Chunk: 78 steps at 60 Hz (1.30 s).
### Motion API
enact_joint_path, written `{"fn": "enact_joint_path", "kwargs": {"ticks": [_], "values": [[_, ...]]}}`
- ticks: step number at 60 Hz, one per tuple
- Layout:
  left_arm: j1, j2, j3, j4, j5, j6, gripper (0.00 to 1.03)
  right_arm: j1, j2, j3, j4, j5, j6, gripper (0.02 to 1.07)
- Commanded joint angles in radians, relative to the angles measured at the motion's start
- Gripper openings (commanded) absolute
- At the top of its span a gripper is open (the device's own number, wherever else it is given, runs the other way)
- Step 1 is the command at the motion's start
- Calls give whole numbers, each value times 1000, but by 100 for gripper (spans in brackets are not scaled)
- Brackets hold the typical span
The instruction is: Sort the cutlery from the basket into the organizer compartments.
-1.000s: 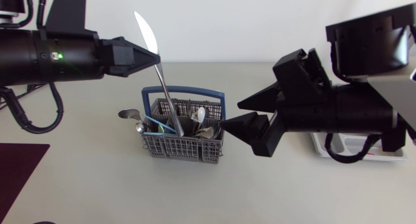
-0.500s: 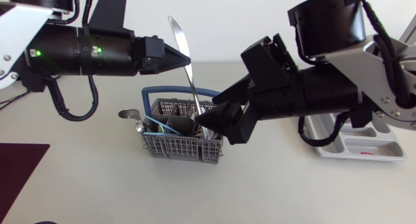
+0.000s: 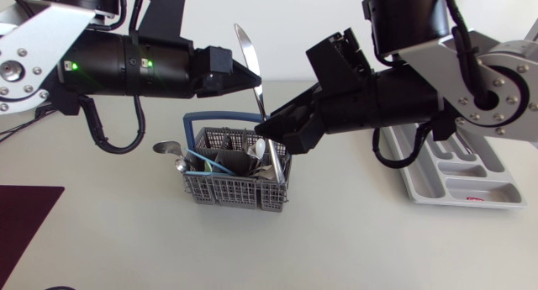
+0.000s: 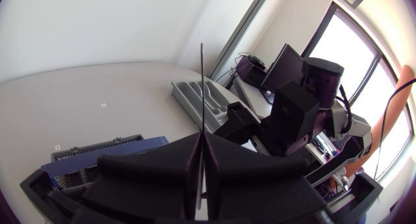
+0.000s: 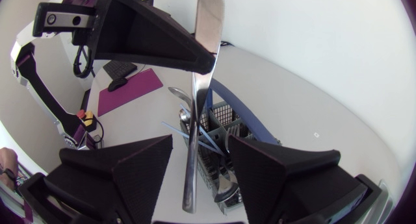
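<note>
My left gripper (image 3: pixel 250 77) is shut on a silver knife (image 3: pixel 245 44) and holds it nearly upright over the grey basket (image 3: pixel 220 192), blade up. The handle end hangs down just above the basket. My right gripper (image 3: pixel 271 132) comes in from the right at the lower handle. In the right wrist view the knife (image 5: pixel 192 152) stands between the fingers of my right gripper (image 5: pixel 195 169) with gaps on both sides, so it is open. The left wrist view shows the knife (image 4: pixel 201 87) edge-on between the left gripper's (image 4: pixel 202 160) fingers. The organizer (image 3: pixel 471 192) lies at the far right.
Several spoons and a thin blue stick (image 3: pixel 195 173) stand in the basket, whose blue handle (image 3: pixel 220 116) arches over it. A dark purple mat (image 3: pixel 25 223) lies at the table's front left. Bare tabletop lies in front of the basket.
My left arm has carried the knife to the right. My right arm has swung in from the right to the handle, its fingers narrowing around it.
</note>
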Motion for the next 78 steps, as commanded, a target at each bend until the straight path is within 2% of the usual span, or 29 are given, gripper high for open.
{"fn": "enact_joint_path", "kwargs": {"ticks": [1,6,13,22,29,39,45,54,64,72,78], "values": [[-6,12,41,17,19,-36,4,-9,23,28,14,-12,22,50],[-6,13,39,17,27,-37,4,-10,35,35,18,-14,22,42],[-6,16,41,17,27,-42,4,-9,43,39,19,-27,22,24],[1,12,39,20,27,-42,4,-9,34,28,18,-37,30,14],[10,2,38,23,27,-40,4,-9,17,13,13,-35,27,12],[24,-8,36,31,27,-42,26,-1,-6,-15,1,-32,25,12],[36,-27,38,31,19,-40,49,2,-23,-33,-19,-21,25,12],[60,-67,45,32,-1,-36,65,-6,-43,-64,-36,-18,23,12],[122,-137,67,58,-32,-48,73,-20,-78,-90,-75,-3,8,12],[191,-177,110,62,-79,-47,73,-75,-124,-108,-116,3,-9,12],[203,-165,128,-15,-131,56,73,-187,-162,-117,-171,5,-47,12]]}}
